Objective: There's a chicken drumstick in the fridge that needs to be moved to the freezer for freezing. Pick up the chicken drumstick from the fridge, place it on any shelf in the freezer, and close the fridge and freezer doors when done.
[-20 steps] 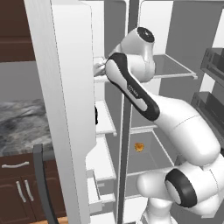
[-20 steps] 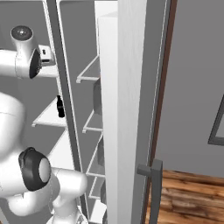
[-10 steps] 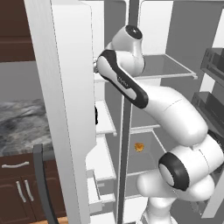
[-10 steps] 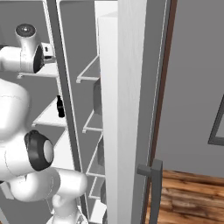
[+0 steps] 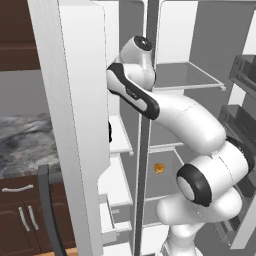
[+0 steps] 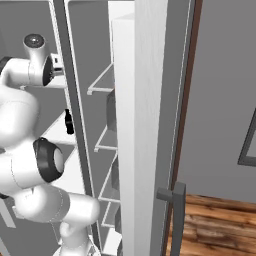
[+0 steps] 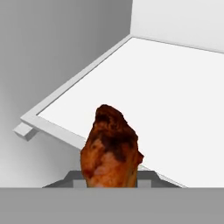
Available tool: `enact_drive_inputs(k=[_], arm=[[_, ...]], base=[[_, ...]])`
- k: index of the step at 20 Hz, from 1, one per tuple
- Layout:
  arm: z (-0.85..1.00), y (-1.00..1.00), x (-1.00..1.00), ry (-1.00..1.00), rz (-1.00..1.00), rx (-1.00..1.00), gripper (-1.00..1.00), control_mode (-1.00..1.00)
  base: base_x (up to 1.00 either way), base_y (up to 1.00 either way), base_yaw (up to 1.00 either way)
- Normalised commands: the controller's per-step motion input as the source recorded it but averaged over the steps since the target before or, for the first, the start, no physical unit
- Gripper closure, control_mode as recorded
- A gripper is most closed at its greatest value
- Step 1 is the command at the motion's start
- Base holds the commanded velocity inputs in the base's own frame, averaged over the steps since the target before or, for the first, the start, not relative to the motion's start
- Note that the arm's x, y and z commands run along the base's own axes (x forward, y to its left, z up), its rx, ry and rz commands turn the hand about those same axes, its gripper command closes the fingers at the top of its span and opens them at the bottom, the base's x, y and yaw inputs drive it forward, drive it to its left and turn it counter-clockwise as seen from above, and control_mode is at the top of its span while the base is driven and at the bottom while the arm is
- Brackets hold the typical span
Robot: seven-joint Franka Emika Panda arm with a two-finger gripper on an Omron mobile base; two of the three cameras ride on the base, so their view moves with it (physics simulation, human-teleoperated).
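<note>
Left base view: the white arm [image 5: 185, 125] rises from the lower right and bends up and left, its wrist reaching into the freezer [image 5: 117, 145], the narrower compartment on the left of the white unit. The hand itself is hidden behind the open freezer door [image 5: 75, 125], whose edge stands in the foreground with a dark bar handle [image 5: 47, 210] low down. To the right of the centre divider lies the fridge [image 5: 185, 85], grey inside, with a broad shelf high up. On a lower fridge shelf sits a bright orange-yellow lump [image 5: 159, 168], near the shelf's middle. At far left a marbled surface [image 5: 22, 145] tops dark wood cabinets [image 5: 20, 220].

Right base view: the arm [image 6: 25, 125] stands at the left, its upper joint level with a high freezer shelf. A small dark bottle [image 6: 69, 122] stands at the edge of a white shelf behind the divider. The open fridge door [image 6: 145, 125] fills the middle, edge-on, with grey racks on its inner side.

Hand view: the chicken drumstick [image 7: 110, 148] stands upright at the bottom centre, brown-orange, clamped between the fingers, whose tips are hidden behind it. It hangs above the near edge of a white freezer shelf [image 7: 153, 87], not touching it; the grey wall is to the left.
</note>
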Motion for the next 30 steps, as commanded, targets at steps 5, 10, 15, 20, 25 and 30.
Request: enact_drive_inputs(k=[5, 10, 15, 20, 25, 30], arm=[[-0.04, 0.19, 0.39, 0.0, -0.04, -0.02, 1.0, -1.0], [-0.09, 0.1, 0.44, 0.02, -0.02, 0.0, 1.0, -1.0], [-0.14, 0.17, 0.46, 0.0, -0.02, -0.02, 1.0, -1.0], [-0.1, 0.11, 0.48, 0.0, -0.01, -0.02, 1.0, -1.0], [-0.01, 0.0, 0.51, 0.02, 0.0, 0.0, 1.0, -1.0], [-0.06, 0.04, 0.39, 0.04, 0.0, 0.0, -1.0, -1.0]], base=[[0.0, 0.0, 0.0], [0.0, 0.0, 0.0], [0.0, 0.0, 0.0], [0.0, 0.0, 0.0], [0.0, 0.0, 0.0], [0.0, 0.0, 0.0]])
